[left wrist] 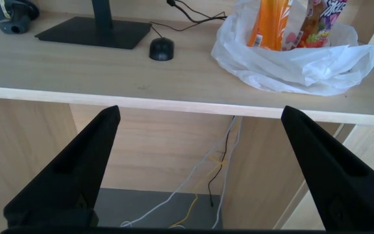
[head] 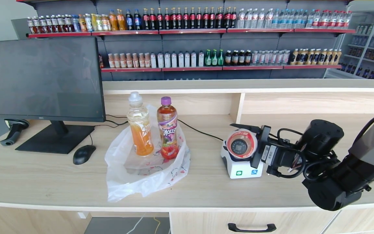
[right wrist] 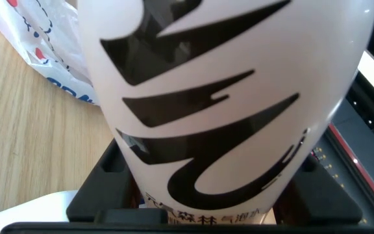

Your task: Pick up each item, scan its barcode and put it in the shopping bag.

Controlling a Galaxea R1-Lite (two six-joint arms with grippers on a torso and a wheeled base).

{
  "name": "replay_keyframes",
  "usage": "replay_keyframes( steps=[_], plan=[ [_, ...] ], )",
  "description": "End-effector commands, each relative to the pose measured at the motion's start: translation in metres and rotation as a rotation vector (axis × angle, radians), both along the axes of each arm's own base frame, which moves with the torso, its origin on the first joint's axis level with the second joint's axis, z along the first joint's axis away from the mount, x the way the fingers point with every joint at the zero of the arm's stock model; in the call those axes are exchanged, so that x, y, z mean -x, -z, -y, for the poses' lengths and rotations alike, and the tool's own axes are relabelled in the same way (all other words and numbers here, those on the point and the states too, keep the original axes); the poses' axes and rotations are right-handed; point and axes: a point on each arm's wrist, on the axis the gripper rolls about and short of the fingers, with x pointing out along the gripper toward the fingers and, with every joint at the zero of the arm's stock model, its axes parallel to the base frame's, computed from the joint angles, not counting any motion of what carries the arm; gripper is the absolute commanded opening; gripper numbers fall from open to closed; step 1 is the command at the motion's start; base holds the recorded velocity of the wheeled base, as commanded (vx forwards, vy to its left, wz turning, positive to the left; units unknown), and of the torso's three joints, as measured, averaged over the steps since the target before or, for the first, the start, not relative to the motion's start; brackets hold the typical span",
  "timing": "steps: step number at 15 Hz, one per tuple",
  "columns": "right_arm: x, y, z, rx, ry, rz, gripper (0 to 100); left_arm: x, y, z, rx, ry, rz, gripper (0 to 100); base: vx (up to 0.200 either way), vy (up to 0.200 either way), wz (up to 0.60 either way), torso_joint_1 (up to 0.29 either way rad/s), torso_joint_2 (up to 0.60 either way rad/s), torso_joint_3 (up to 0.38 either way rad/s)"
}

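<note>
One scan in hand: white container (head: 240,146), gripped sideways by the closed right gripper (head: 250,144) just over the scanner box (head: 239,170); barcode likely needs squaring to the window, held steady. Count: left gripper (left wrist: 197,162), fingers wide apart, empty, near counter edge; shopping bag (head: 141,177), one; orange bottle (head: 140,130) and purple-capped bottle (head: 168,130), two, upright inside.

QR code on bottle (head: 241,147) end; grn + blue icon stickers on white scanner (head: 233,165)

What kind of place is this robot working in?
Most likely a convenience store checkout: shelves of bottled drinks behind the counter, a scanner box beside the shopping bag, and a monitor.
</note>
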Motion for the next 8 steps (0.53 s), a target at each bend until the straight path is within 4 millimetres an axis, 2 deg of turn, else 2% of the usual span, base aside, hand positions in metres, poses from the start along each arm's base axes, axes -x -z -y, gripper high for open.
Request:
replay_keyframes(
  steps=[1, 5, 8],
  plan=[
    [0.002, -0.0048, 0.0005, -0.004, 0.0, 0.013, 0, 0.0001, -0.0001, 0.0, 0.0, 0.0, 0.001, 100, 0.0, 0.0, 0.0, 0.0, 0.0, 0.0],
    [0.006, -0.0037, 0.0017, -0.001, 0.0, 0.0, 0, -0.0001, 0.0003, 0.0, 0.0, 0.0, -0.001, 100, 0.0, 0.0, 0.0, 0.0, 0.0, 0.0],
    [0.0089, -0.0123, 0.0069, -0.009, 0.019, 0.022, 0, 0.0001, -0.0001, 0.0, 0.0, 0.0, 0.001, 100, 0.0, 0.0, 0.0, 0.0, 0.0, 0.0]
  ],
)
